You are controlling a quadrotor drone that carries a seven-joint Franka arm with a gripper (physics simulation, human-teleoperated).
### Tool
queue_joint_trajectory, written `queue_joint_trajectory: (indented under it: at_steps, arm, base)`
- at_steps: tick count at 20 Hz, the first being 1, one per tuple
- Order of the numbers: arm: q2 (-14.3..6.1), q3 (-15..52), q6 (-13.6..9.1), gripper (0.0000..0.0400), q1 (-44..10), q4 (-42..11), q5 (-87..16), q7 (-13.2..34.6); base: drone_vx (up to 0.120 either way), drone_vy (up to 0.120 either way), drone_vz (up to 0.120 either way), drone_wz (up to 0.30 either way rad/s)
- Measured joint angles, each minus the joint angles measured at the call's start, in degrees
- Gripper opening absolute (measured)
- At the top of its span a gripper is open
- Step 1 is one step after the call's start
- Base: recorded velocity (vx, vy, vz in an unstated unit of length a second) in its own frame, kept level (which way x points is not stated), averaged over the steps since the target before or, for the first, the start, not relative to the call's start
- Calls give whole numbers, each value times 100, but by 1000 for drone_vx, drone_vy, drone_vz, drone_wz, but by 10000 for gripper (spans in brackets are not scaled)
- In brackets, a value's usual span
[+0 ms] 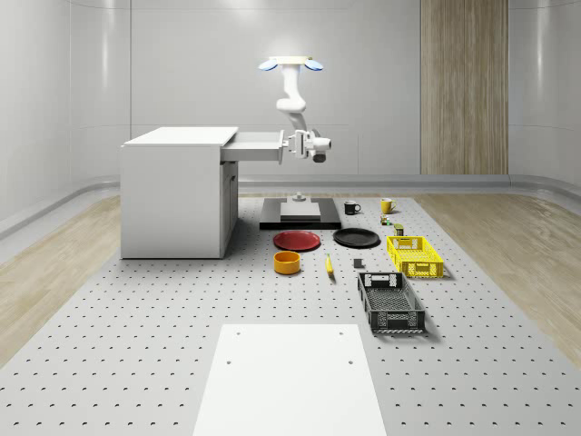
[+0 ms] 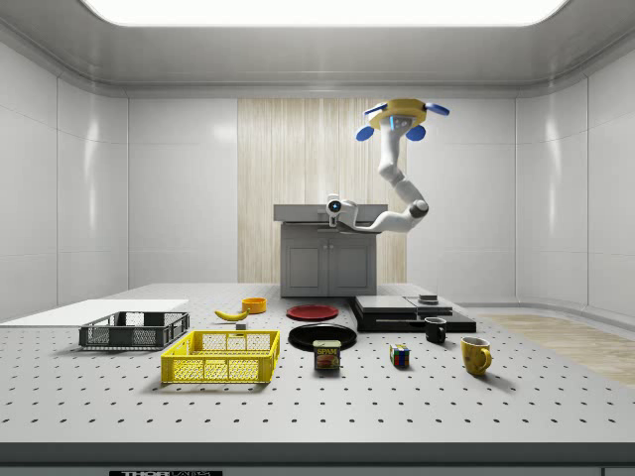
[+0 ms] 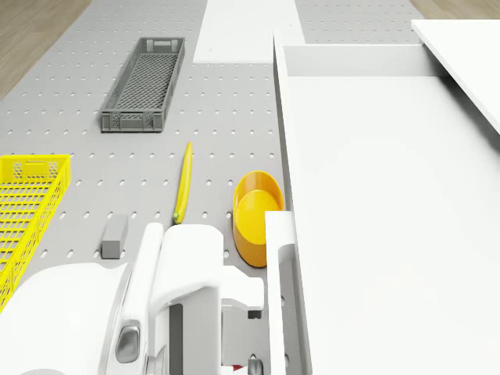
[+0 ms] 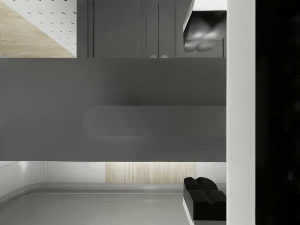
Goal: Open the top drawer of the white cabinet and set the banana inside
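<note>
Starting at the jaws: in the wrist view they're sitting released, the two fingers [image 4: 204, 41] standing wide apart on either side of the drawer handle [image 4: 154, 121] and not squeezing it. The top drawer [image 1: 257, 145] is sticking well out of the white cabinet [image 1: 177, 195], so we're judging the opening part as done. The arm is reaching sideways to the drawer front, and the drone [image 1: 290, 64] is hovering high above it, roughly over the black platform [image 1: 300, 216] beside the cabinet. The banana [image 3: 183, 183] is lying flat on the desk [image 1: 136, 318], just beside the orange bowl [image 3: 256, 215] and well apart from the drawer. What we're worrying about: the jaws are bracketing the handle, so pulling away at an angle could be catching it and nudging the drawer back in. Then the banana is looking thin and low against the desk, so the fingers could be scraping the surface or rolling it toward the bowl. Any hover wobble is going to be making both worse, we're guessing.
</note>
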Motion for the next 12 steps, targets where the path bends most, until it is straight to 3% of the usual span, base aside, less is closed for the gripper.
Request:
queue_joint_trajectory:
  at_steps: [4, 12]
  arm:
    - [-83, -69, 75, 399, 112, -2, -63, 42]
    - [-261, -185, 244, 400, 329, -18, -192, 130]
  base:
    - [0, 120, 0, 0]
    - [115, 120, 0, 0]
